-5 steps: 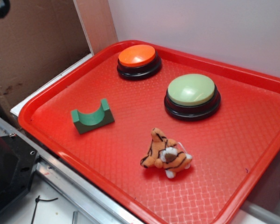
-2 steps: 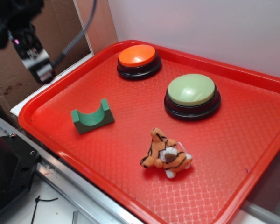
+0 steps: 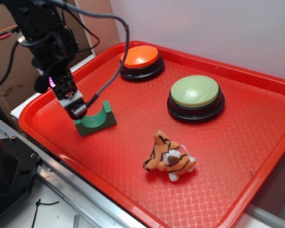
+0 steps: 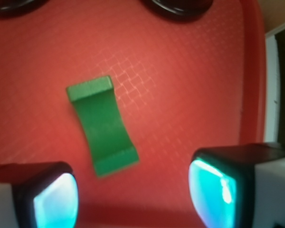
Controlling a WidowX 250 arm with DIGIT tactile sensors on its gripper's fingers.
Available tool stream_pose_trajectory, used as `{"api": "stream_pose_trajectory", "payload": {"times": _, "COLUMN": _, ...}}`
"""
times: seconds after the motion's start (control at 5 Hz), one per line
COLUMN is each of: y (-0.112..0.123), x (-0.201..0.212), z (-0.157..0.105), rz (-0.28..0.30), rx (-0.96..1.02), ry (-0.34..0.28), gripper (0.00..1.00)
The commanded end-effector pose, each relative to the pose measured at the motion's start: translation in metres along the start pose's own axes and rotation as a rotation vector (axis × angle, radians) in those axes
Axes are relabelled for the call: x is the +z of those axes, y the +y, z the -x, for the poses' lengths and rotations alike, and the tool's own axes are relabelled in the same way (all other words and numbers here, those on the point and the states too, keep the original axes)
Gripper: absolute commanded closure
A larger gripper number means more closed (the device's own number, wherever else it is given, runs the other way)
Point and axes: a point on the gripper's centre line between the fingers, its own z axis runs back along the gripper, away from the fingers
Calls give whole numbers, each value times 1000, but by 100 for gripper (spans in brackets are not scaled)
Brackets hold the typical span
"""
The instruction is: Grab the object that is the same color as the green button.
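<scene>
The tool (image 3: pixel 76 110) hangs with fingers spread wide over the left part of a red tray (image 3: pixel 256 142), gripping nothing. The green block (image 3: pixel 96 119), notch up, lies just beside it; in the wrist view it sits between the fingertips (image 4: pixel 54 199), untouched. The green button (image 3: pixel 194 91) stands upper right, a tiger (image 3: pixel 170 159) below.

You're looking at a robot lab test cell: a red plastic tray (image 3: pixel 256 142) on a metal-railed bench (image 3: pixel 85 194), cardboard panel (image 3: pixel 9 57) and plain white wall (image 3: pixel 204 23) screening it, cabled arm (image 3: pixel 42 33) overhead.
</scene>
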Motion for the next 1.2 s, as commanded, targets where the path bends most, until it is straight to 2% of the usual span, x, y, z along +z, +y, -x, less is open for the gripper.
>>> {"api": "stream_pose_trajectory", "payload": {"times": 0.0, "y": -3, "x": -27, "z": -6, "rz": 60, "rx": -7, "ry": 1, "gripper": 0}}
{"api": "stream_pose_trajectory", "payload": {"times": 0.2, "y": -6, "x": -40, "z": -5, "rz": 103, "rx": -11, "ry": 23, "gripper": 0}}
{"api": "stream_pose_trajectory", "payload": {"times": 0.4, "y": -10, "x": -46, "z": -7, "rz": 91, "rx": -20, "ry": 43, "gripper": 0}}
{"api": "stream_pose_trajectory", "payload": {"times": 0.6, "y": -12, "x": -48, "z": -8, "rz": 90, "rx": -13, "ry": 60, "gripper": 100}}
{"api": "stream_pose_trajectory", "payload": {"times": 0.8, "y": -11, "x": -48, "z": -5, "rz": 90, "rx": 23, "ry": 69, "gripper": 100}}
{"api": "stream_pose_trajectory", "payload": {"times": 1.0, "y": -10, "x": -31, "z": -6, "rz": 98, "rx": 32, "ry": 126, "gripper": 100}}
